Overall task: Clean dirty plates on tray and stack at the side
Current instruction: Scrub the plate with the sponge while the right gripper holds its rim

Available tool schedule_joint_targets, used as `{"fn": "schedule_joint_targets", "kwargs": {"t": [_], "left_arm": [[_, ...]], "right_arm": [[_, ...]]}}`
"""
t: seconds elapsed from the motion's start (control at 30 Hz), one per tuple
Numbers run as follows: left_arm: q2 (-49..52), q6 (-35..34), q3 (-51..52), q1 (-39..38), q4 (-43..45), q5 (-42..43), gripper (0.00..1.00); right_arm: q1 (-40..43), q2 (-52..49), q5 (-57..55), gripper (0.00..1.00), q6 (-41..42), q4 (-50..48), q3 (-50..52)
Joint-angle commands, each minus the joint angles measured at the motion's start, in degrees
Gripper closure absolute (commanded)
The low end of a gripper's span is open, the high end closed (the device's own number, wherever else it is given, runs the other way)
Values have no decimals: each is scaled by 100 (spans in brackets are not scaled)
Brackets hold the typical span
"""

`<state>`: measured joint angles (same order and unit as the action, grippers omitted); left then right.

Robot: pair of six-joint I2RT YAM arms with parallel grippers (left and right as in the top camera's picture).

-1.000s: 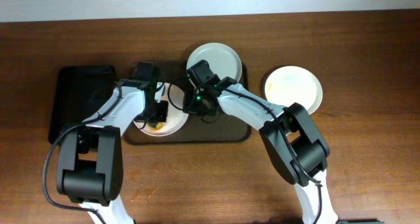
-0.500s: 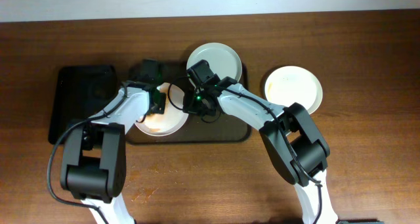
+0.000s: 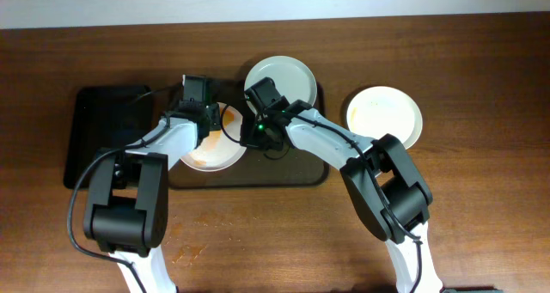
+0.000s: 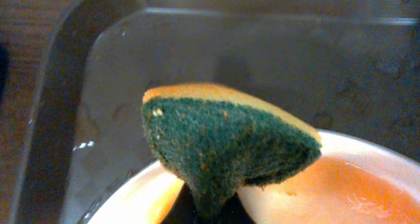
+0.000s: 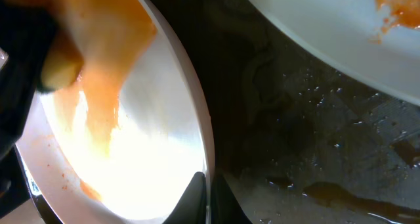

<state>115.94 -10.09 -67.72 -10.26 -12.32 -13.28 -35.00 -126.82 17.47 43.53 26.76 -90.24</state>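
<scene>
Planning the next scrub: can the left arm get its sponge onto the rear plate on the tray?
Probably not cleanly: the right gripper, shut on the front plate, overhangs the rear plate on the side toward the sponge, so only a detour looks open.

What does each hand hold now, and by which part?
The left hand grips a sponge by one narrow end. The right hand pinches the rim of the smeared plate on the tray.

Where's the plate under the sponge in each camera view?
Overhead: plate on the tray, left end.
Left wrist: plate bottom right, behind the sponge.
Right wrist: plate fills the left half.
Shared landmark: the brown tray beneath it.
</scene>
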Motion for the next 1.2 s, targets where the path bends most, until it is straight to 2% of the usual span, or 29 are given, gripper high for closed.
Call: {"fn": "schedule_joint_targets", "kwargs": {"t": [0.0,0.13,0.2,0.3,0.43,0.5,0.6,0.67,0.73,0.83,0.93,1.0,1.17], "left_arm": [[610,118,479,31,-1628,546,99],[610,120,479,31,-3357,1563,99],[610,339,479,33,-3681,2275,100],[610,981,376,138,-3370,2251,99],[610,1082,234,455,-2546,2343,99],[610,920,234,726,-1600,2465,99],[610,262,236,1073,-1451,2055,99],[610,-299,236,1333,-1849,1759,99],[610,-487,236,1480,-2459,2085,99],[610,-461,236,1482,-3491,2802,99],[610,98,236,1478,-3995,3552,100],[610,337,236,1478,-3694,3856,99],[610,332,236,1478,-1733,3731,99]], "right_arm": [[20,-101,33,96,-87,24,-74],[20,-101,33,96,-87,26,-74],[20,-101,35,96,-87,37,-74],[20,-101,35,96,-90,44,-74],[20,-101,35,96,-87,44,-74],[20,-101,35,96,-85,44,-74],[20,-101,35,96,-87,46,-74],[20,-101,35,96,-87,46,-74],[20,-101,35,96,-87,44,-74],[22,-101,35,96,-87,44,-74],[20,-101,35,96,-87,44,-74],[20,-101,35,96,-87,44,-74],[22,-101,35,96,-87,44,-74]]}}
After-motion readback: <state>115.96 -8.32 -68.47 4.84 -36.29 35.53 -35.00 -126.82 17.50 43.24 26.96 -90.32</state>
